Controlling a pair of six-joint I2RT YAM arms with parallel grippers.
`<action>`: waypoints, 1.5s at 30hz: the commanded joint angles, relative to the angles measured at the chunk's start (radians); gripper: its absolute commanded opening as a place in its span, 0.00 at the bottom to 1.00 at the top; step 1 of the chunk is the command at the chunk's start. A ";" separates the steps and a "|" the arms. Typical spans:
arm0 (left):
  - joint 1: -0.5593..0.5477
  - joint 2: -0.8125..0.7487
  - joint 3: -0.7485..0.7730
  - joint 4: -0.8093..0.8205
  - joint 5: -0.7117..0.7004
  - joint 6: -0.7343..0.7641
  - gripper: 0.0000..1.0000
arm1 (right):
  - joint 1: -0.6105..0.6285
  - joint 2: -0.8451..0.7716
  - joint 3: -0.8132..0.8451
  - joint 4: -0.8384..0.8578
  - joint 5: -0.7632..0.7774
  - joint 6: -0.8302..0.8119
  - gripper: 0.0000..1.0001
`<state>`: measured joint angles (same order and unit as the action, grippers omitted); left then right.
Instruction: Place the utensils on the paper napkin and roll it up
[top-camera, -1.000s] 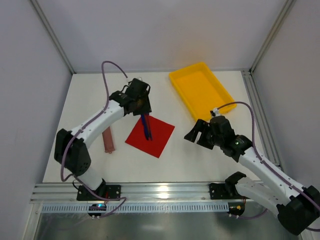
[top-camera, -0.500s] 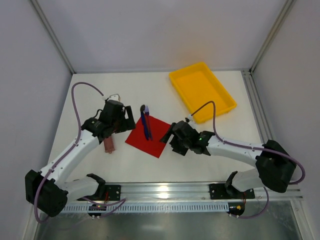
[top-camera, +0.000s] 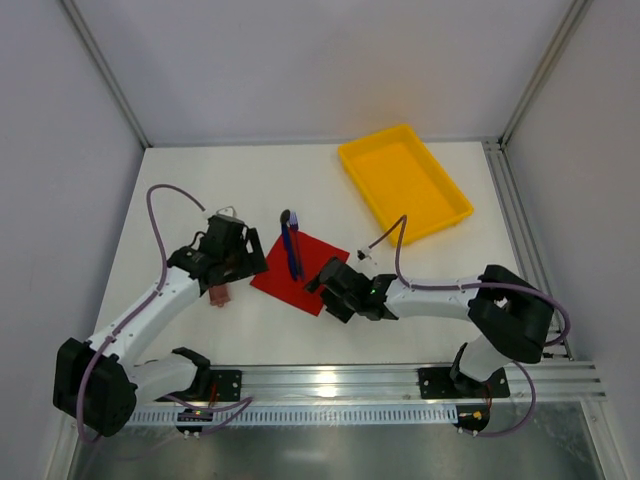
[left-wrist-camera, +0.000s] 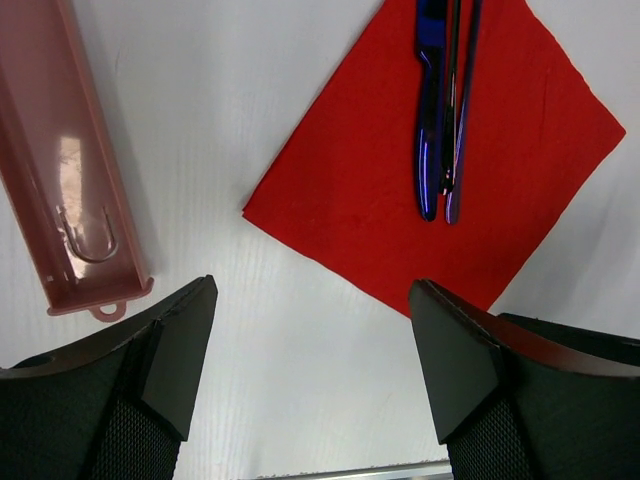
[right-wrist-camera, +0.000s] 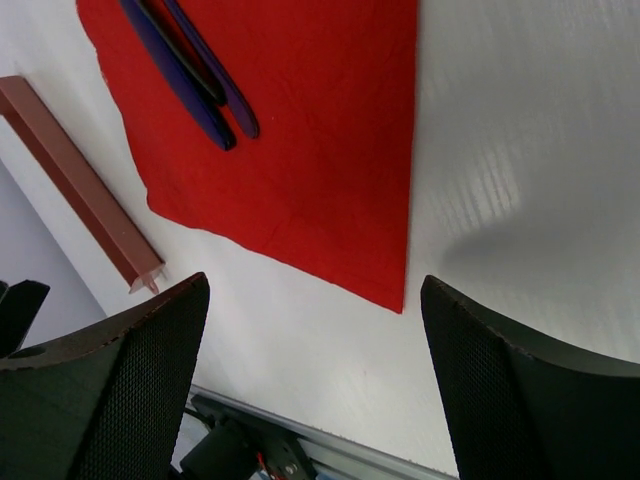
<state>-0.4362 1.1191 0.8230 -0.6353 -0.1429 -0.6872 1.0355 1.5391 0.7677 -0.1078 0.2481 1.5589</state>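
Utensils are out of the left pincer, which has released them and now hangs wide open beside the paper napkin; they lie together on it. The right pincer, open too, has come to the napkin's corner, so I judge that rolling is next. No writing is readable.

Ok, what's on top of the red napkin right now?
Only the utensils, blue-purple and black, lying side by side on the red paper napkin, their far ends sticking past its edge. Whatever is under the napkin is covered by the sheet.
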 joint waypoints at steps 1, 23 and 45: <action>0.005 -0.016 -0.025 0.083 0.046 -0.031 0.81 | 0.027 0.044 0.058 -0.030 0.100 0.090 0.86; 0.007 -0.011 -0.084 0.100 0.040 -0.037 0.78 | 0.061 0.113 0.108 0.102 0.273 0.024 0.86; -0.001 -0.001 -0.262 0.428 0.459 -0.031 0.26 | 0.018 0.108 0.007 0.378 0.209 -0.149 0.85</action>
<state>-0.4366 1.1248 0.5728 -0.3508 0.1989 -0.7212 1.0592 1.6688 0.7982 0.1974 0.4385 1.4391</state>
